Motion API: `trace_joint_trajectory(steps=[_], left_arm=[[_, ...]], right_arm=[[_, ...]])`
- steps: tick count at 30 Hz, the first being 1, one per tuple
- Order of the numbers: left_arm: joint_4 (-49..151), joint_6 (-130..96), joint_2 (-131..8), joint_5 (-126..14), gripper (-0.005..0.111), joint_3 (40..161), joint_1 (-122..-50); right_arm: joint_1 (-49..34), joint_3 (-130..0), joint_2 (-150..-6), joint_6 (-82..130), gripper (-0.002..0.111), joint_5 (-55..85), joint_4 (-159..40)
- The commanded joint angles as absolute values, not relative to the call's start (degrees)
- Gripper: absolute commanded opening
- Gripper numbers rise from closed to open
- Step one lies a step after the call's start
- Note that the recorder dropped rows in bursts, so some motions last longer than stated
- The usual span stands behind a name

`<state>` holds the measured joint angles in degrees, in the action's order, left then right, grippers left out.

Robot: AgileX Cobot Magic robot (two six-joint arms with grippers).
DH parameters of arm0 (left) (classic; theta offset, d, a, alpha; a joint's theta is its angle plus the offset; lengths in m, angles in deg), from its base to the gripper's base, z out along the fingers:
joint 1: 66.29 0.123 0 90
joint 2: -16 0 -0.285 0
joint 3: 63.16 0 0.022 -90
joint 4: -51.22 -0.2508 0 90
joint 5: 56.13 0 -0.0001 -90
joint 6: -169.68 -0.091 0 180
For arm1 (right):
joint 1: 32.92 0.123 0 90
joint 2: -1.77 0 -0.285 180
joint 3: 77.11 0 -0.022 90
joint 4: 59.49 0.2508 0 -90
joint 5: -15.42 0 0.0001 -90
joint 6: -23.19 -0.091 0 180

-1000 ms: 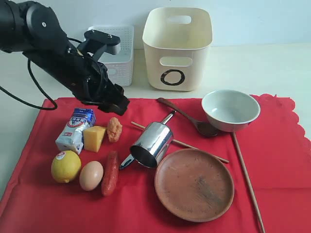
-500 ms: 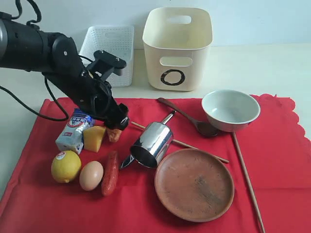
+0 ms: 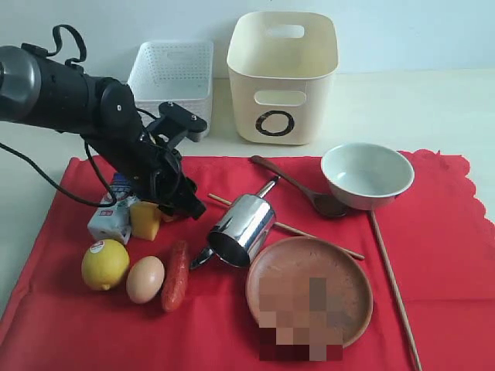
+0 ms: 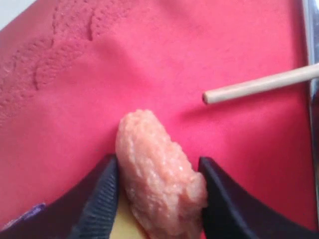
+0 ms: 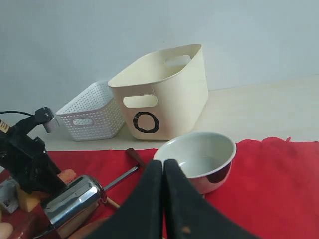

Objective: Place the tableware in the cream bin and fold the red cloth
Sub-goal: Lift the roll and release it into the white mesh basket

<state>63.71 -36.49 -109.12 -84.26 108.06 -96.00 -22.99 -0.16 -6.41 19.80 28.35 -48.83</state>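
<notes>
Left gripper (image 4: 157, 164) jaws clamp the soft pinkish crumbed food lump (image 4: 149, 144); right gripper (image 5: 163, 163) jaws together. Shiny steel handled cup (image 3: 241, 229): rigid, slippery; judged best taken by its rim.

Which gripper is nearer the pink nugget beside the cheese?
Left. The left gripper straddles the pink nugget, fingers against both sides; the right gripper hangs shut by the bowl, well away.

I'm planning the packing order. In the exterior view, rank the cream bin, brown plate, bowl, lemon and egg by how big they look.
Largest first: cream bin, brown plate, bowl. Last come the lemon and then the egg.
</notes>
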Motion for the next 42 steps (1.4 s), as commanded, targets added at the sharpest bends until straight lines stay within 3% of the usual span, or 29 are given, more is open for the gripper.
trace_joint_trajectory(steps=[1,3,16,22,26,42], left_arm=[[63.46,-37.41,-109.37,-83.85,0.01,108.29,-96.1],[63.37,-37.54,-109.37,-83.85,0.0,108.29,-96.1],[63.34,-37.57,-101.12,-83.54,0.0,109.82,-96.1],[63.13,-37.57,-99.11,-54.73,0.0,110.48,-95.57],[63.13,-37.57,-100.18,-43.08,0.0,110.48,-94.73],[63.63,-32.44,-112.21,-24.29,0.0,110.48,-87.18]], right_arm=[[-23.0,0.11,-6.02,20.15,0.0,28.23,-48.9],[-23.0,0.11,-6.02,20.15,0.0,28.23,-48.9],[-23.0,0.11,-6.02,20.15,0.0,28.23,-48.9],[-23.0,0.11,-6.02,20.15,0.0,28.23,-48.9],[-23.0,0.11,-6.02,20.15,0.0,28.23,-48.9],[-23.0,0.11,-6.02,20.15,0.0,29.12,-48.9]])
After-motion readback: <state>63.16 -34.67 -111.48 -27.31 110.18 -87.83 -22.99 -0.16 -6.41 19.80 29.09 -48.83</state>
